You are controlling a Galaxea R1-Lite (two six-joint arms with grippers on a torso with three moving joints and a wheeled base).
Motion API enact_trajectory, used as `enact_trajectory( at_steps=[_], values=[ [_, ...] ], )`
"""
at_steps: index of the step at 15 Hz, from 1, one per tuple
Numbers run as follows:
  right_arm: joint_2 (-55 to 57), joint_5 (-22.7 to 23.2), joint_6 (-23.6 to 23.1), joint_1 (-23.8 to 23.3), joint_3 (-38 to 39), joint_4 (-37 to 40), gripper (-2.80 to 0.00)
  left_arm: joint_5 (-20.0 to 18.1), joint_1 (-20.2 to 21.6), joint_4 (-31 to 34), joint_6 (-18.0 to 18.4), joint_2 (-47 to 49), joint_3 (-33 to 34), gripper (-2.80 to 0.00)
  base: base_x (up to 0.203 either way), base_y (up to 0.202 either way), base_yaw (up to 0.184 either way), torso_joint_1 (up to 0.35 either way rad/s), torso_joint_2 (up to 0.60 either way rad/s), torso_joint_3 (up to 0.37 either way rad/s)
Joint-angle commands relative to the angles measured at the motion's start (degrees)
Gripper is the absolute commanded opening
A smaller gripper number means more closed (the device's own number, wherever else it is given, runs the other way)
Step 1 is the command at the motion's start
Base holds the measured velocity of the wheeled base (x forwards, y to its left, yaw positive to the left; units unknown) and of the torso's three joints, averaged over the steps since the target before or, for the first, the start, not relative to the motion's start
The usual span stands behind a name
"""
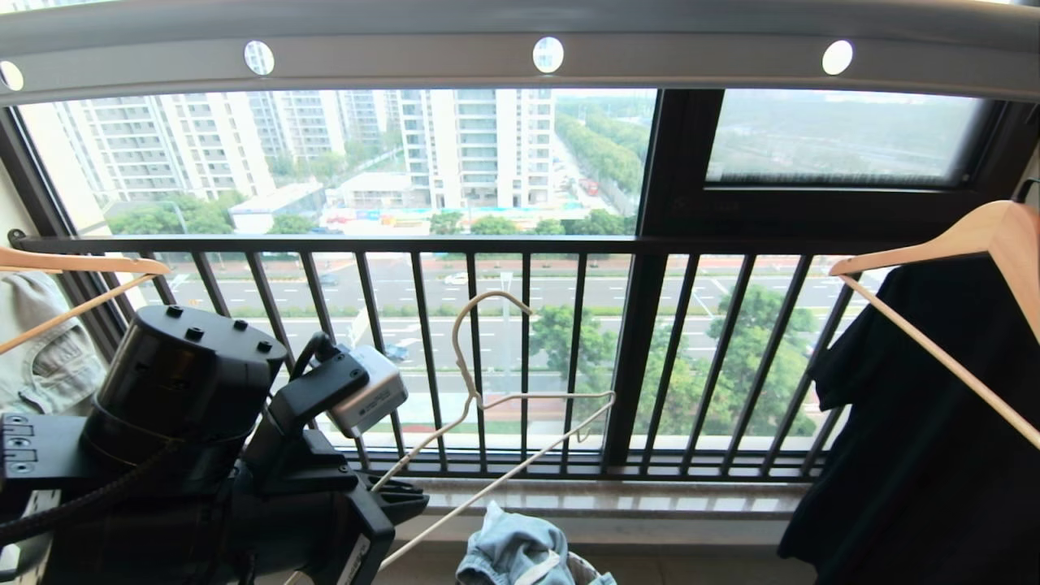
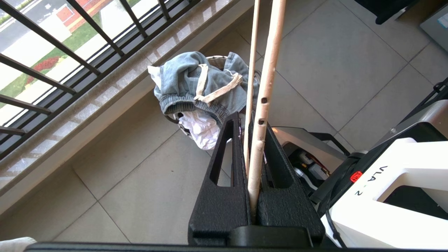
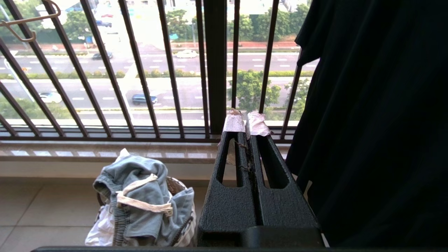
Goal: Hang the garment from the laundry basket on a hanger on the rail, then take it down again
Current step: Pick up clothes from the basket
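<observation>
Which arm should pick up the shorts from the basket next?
Right. The right gripper is shut and empty near the denim shorts in the laundry basket, while the left gripper is clamped on the wire hanger.

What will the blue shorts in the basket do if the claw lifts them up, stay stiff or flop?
Probably flop: the shorts lie crumpled over the basket, so the cloth looks soft. The drawstring and white pocket linings already hang loose and would likely dangle. They seem light, since they sit heaped without sagging the basket.
</observation>
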Motion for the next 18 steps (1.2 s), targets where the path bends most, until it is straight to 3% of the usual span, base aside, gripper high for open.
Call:
enact_trajectory(
  at_steps=[1, 7, 18],
  values=[
    [-0.01, -0.01, 0.0, 0.0, 0.02, 0.01, -2.8, -0.03, 0.0, 0.01, 0.08, -0.07, -0.01, -2.8, 0.0, 0.0, 0.0, 0.0, 0.0, 0.0],
    [-0.01, -0.01, 0.0, 0.0, 0.02, 0.1, -2.8, -0.03, 0.0, -1.22, -0.01, -0.69, 0.34, -2.8, 0.0, 0.0, 0.0, -0.034, 0.08, 0.043],
    [-0.01, -0.01, 0.0, 0.0, 0.02, 0.03, -2.8, -0.06, 0.0, -3.85, -0.01, -0.51, 1.57, -2.8, 0.0, 0.0, 0.0, -0.131, 0.28, 0.153]
  ],
)
